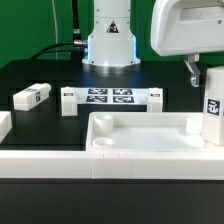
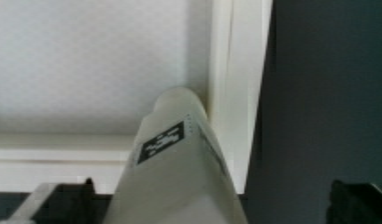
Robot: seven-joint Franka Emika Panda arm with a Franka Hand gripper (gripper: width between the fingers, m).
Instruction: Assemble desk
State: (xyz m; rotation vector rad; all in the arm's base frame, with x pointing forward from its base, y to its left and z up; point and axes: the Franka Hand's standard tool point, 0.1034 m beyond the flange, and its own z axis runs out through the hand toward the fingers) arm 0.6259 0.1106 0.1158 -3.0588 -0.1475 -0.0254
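Observation:
The white desk top (image 1: 140, 128), a rimmed tray, lies at the front. A white tagged leg (image 1: 212, 105) stands upright at its corner on the exterior view's right. My gripper (image 1: 206, 76) is over the leg's top, one dark finger (image 1: 192, 68) showing beside it. In the wrist view the leg (image 2: 179, 165) with its tag rises between my fingertips (image 2: 63, 203), with a gap on each side, so the gripper (image 2: 206, 205) is open astride it. The tray floor (image 2: 81, 70) and rim (image 2: 238, 60) lie below.
Loose white legs (image 1: 32, 95) (image 1: 67, 100) (image 1: 155, 98) lie on the black table at the back. The marker board (image 1: 110, 97) lies between two of them, before the robot base (image 1: 110, 40). A long low white rail (image 1: 50, 165) runs along the front.

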